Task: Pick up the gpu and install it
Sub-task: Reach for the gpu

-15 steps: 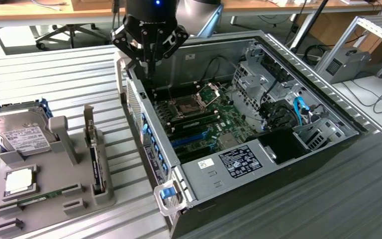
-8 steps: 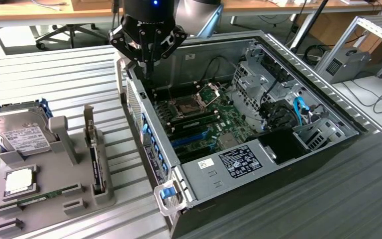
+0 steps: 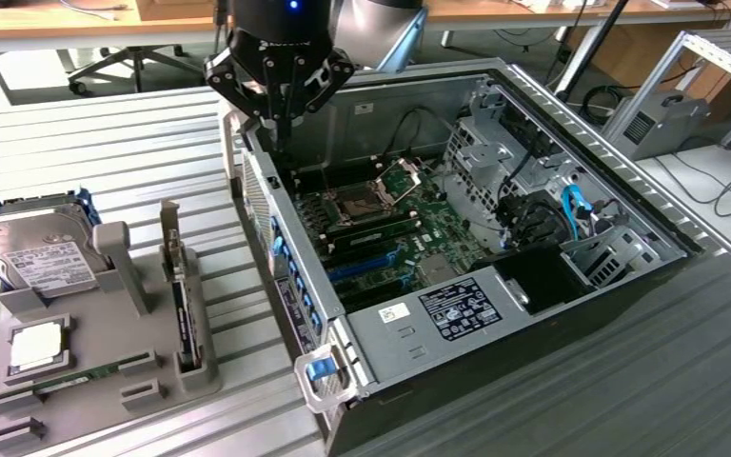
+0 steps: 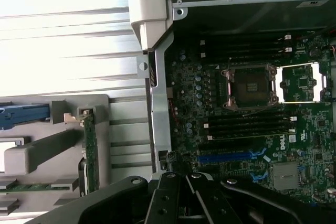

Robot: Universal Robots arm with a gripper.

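The gripper (image 3: 283, 138) hangs over the far corner of the open computer case (image 3: 340, 314), at the exterior view's left, right above the case wall. Its fingers (image 3: 277, 114) are clenched tight together, and there is nothing between them: an empty, closed grip.

And the gpu (image 3: 184, 305)? It is down in the grey holder (image 3: 92, 328) on the slatted table (image 3: 111, 152), just beside the case on the exterior view's left. It stands on edge in its own slot, thin and upright, well apart from the gripper. From the wrist view the card (image 4: 90, 153) shows edge-on as a narrow green strip, with its pale metal end piece (image 4: 86, 113) at one end and the black gripper (image 4: 181, 174) in the foreground.

Sharing that holder are a hard drive (image 3: 35, 257) with a white label propped at the far end, a square processor chip (image 3: 35, 345) lying flat nearer the camera, and a slim memory stick (image 3: 80, 381) beside it.

Inside the case the motherboard (image 3: 429, 228) lies exposed. The processor socket (image 4: 251, 85) sits open with its metal frame lifted, dark memory slots run on either side of it, and a blue expansion slot (image 4: 226, 157) shows further along the board. A blue latch handle (image 3: 325, 369) sticks out at the case's near corner.

The card is not picked up and not installed.
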